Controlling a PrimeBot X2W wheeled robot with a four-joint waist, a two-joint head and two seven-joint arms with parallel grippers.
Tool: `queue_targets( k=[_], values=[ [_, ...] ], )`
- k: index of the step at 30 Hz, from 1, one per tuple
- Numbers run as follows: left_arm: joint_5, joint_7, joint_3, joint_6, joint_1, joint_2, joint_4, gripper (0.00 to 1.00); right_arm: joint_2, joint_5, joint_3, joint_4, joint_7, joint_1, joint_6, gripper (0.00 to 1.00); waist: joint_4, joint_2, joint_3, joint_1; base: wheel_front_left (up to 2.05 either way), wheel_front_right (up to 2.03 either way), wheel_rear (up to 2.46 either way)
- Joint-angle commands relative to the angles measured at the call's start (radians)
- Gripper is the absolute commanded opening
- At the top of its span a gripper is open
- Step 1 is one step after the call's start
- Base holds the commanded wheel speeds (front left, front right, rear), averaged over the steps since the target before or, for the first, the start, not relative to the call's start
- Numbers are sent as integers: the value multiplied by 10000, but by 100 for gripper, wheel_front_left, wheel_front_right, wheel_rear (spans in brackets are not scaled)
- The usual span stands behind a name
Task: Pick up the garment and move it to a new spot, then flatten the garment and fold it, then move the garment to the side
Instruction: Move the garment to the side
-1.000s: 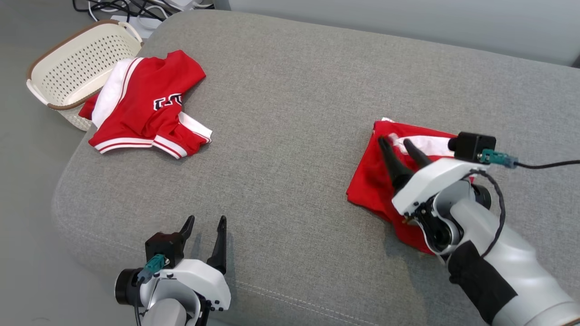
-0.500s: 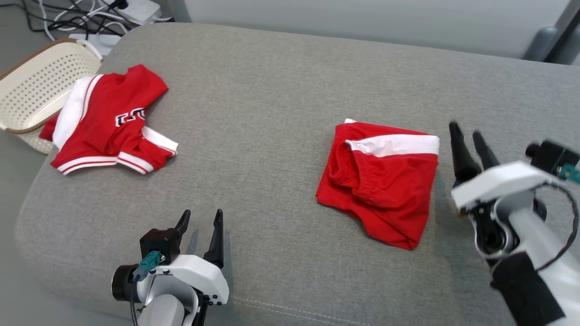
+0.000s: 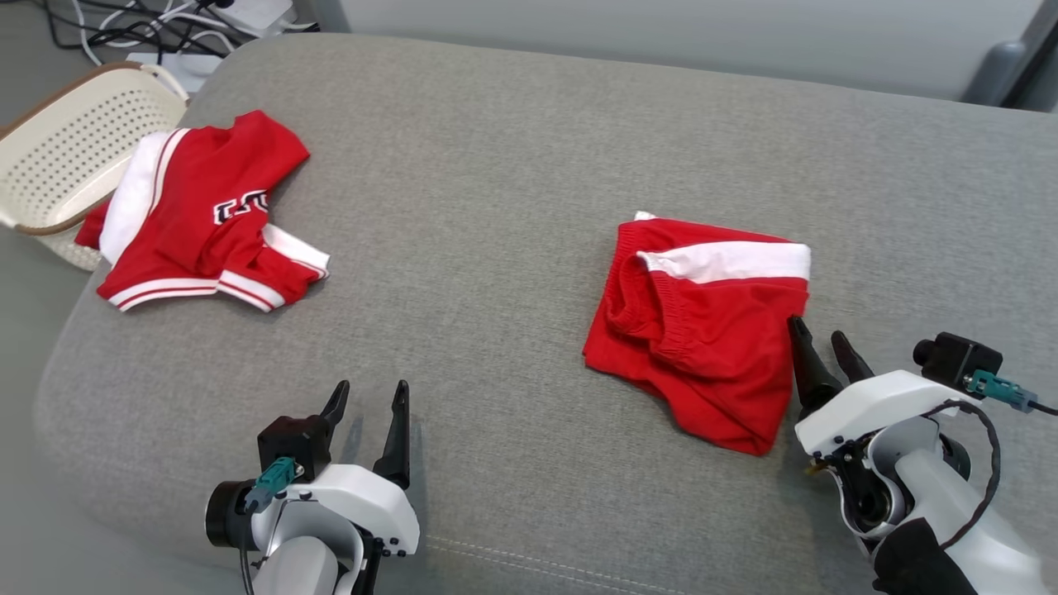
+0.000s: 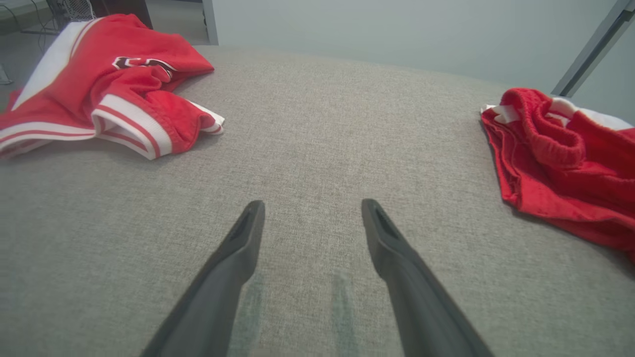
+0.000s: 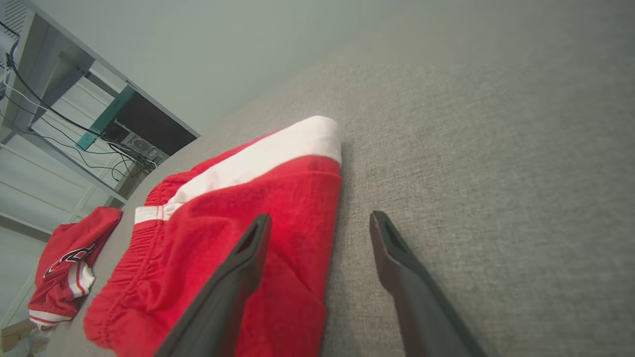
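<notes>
A red garment [image 3: 702, 330] with a white band lies folded into a rough square on the right of the grey cushion [image 3: 496, 207]. It also shows in the left wrist view [image 4: 560, 168] and the right wrist view [image 5: 223, 218]. My right gripper [image 3: 818, 332] is open at the garment's right edge, holding nothing. In its own view [image 5: 320, 215] one finger lies over the red cloth and the other over bare cushion. My left gripper [image 3: 372, 388] is open above bare cushion at the front left, its fingers [image 4: 310, 203] wide apart and holding nothing.
A crumpled red jersey [image 3: 198, 215] with white trim lies at the cushion's far left corner, half over a cream perforated basket [image 3: 74, 140]. Cables [image 3: 165, 16] lie on the floor behind. The cushion stretches well ahead of both wrists.
The right gripper has come off the top of the folded garment, swung to its right, then drawn back to its near right edge. The head camera shifted. The left gripper moved a little to the right.
</notes>
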Motion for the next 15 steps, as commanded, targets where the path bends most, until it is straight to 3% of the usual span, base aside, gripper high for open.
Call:
queue_targets(
  k=[1,12,13,14,15],
  values=[
    [35,-61,286,-5,-43,189,-256,100,60,48,276,65,-133,-158,44,100,215,0,82,0,0,0,0],
    [-5,-61,303,-4,-7,189,-334,100,98,288,588,1014,-133,-608,44,100,791,0,304,0,0,0,0],
    [-15,-61,292,-1,-1,189,-348,100,119,361,631,1079,-133,-633,44,92,822,0,322,0,0,0,0],
    [-25,-61,278,4,2,189,-364,100,130,429,683,1131,-121,-660,44,72,852,0,341,0,0,0,0],
    [-37,-61,262,10,4,189,-378,100,131,475,765,1162,-97,-682,44,41,876,0,356,0,0,0,0]
  ],
)
